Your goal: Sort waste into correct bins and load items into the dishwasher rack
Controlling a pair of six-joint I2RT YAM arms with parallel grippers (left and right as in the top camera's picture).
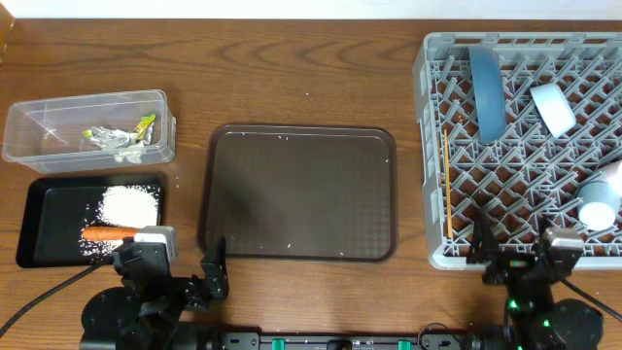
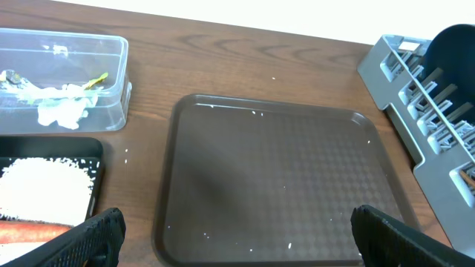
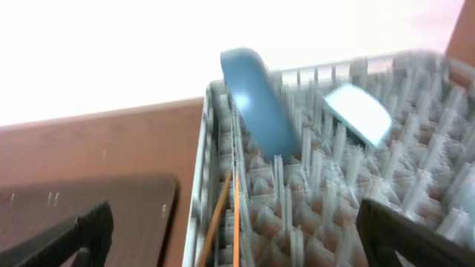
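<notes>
Both of our end effectors are spread wide, with nothing between the fingers. Our left end effector sits at the near edge of the brown serving tray, which stretches out ahead of it on the tabletop. Ahead and to its left, the clear box holds the white tissue and a green-yellow wrapper. Just to its left, the black tray carries the rice and the carrot.

Our right end effector sits at the near edge of the dishwasher rack. Directly ahead of it, the chopsticks lie among the pegs. Beyond them the blue plate stands on edge, with one bowl to the plate's right. The second bowl lies in the rack just ahead and to the right of this end effector.
</notes>
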